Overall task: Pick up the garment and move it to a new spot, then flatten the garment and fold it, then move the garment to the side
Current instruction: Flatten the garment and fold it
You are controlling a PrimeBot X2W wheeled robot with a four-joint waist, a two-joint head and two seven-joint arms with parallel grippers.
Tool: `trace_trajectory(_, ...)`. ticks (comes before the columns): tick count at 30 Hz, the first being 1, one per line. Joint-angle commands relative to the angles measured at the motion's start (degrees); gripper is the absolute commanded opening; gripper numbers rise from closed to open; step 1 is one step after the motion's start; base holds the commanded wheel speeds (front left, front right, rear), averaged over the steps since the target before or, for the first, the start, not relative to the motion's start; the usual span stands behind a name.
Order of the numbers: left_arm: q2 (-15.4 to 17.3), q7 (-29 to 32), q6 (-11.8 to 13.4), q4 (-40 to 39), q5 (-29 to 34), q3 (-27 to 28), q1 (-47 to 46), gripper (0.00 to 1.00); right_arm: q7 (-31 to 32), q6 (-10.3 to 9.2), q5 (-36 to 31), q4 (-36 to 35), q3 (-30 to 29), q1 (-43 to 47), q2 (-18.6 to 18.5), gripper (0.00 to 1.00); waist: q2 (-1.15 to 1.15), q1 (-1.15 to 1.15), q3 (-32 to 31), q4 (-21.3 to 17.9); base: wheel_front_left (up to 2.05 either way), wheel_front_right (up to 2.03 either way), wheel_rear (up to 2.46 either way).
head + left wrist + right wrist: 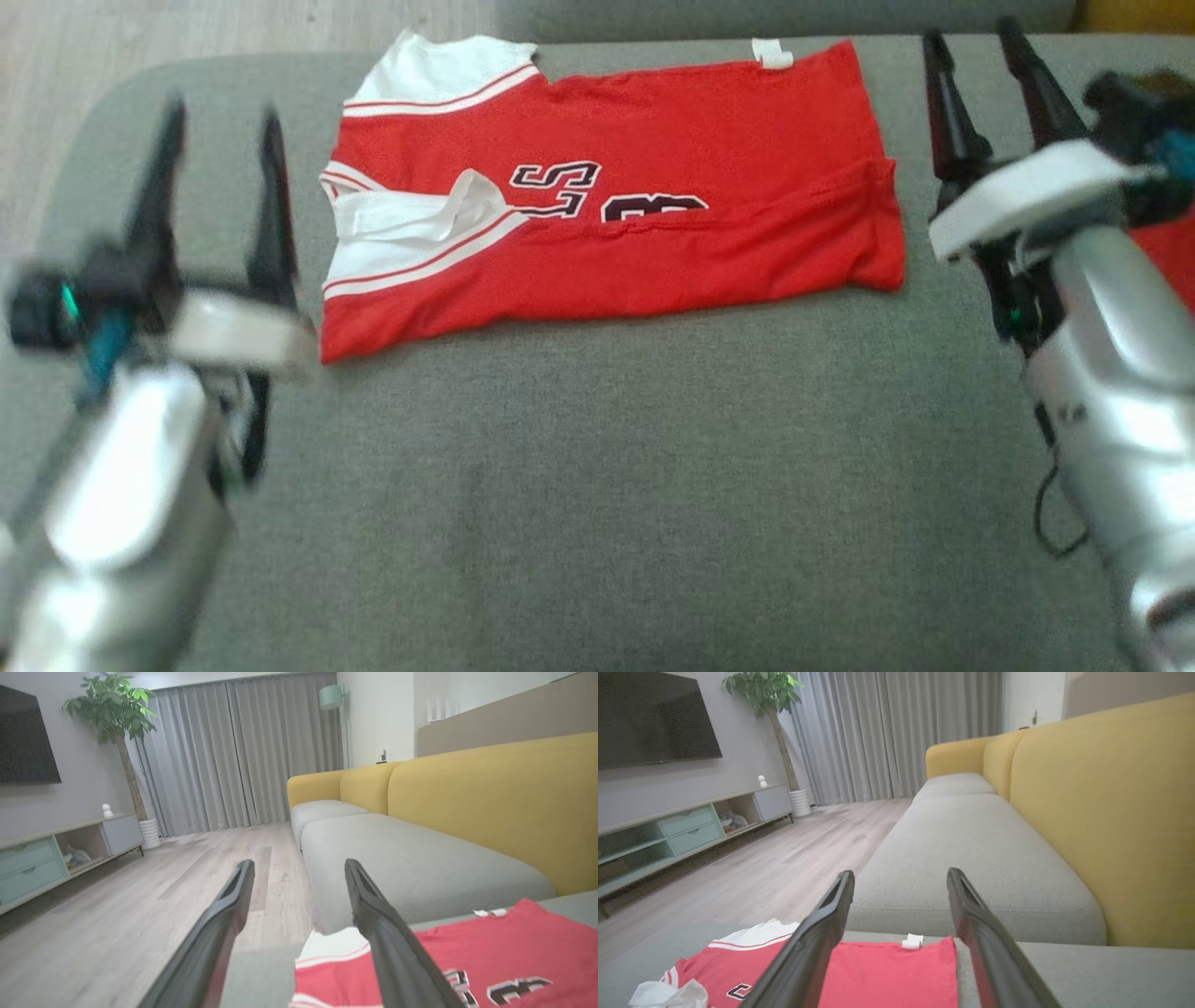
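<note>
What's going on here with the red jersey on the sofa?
A two-armed robot is folding a red jersey that lies on a grey cushion. The jersey is already folded lengthwise, its lower part turned up over half the printed number. Neither gripper holds it: the left gripper and right gripper hover open, one off each end of the garment.

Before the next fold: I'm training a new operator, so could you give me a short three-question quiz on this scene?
1. True or false: the left gripper grips the red jersey.
2. The jersey lies on: A) the grey cushion, B) a glass table, C) a bed.
3. What colour is the sofa backrest?
Key: 1 false, its fingers stand open, holding nothing; 2 A; 3 yellow.
</note>
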Motion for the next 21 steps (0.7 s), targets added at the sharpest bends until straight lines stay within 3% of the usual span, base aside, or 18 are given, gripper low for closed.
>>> trace_trajectory(1,0.87,-0.21,0.9,-4.12,1.73,4.41,2.09,1.0,-0.58,-0.05,-3.86,-4.6,-3.38,4.64,2.04,1.0,0.0,0.01,-0.64,0.27,0.0,0.0,0.0)
trace_trajectory(7,-4.1,-0.22,1.67,-12.21,7.03,10.7,16.95,1.0,-0.59,-0.05,-16.55,-19.03,-18.56,22.78,9.75,1.0,0.0,0.01,-1.67,0.23,0.0,0.0,0.0)
trace_trajectory(11,-6.87,-0.22,1.03,-13.12,8.47,13.11,22.36,1.0,-0.59,-0.05,-19.18,-24.26,-21.06,29.8,11.03,1.0,0.0,0.01,-2.07,-0.09,0.0,0.0,0.0)
trace_trajectory(14,-8.58,-0.22,-0.28,-12.87,10.07,15.28,25.08,1.0,-0.59,-0.05,-16.56,-27.72,-19.74,33.78,11.15,1.0,0.0,0.01,-1.98,-0.63,0.0,0.0,0.0)
trace_trajectory(21,-9.61,-0.22,-3.71,-9.81,13.6,18.41,23.38,1.0,-0.6,-0.05,-15.81,-30.98,-17.44,34.59,11.18,1.0,0.0,0.01,-0.09,-1.98,0.0,0.0,0.0)
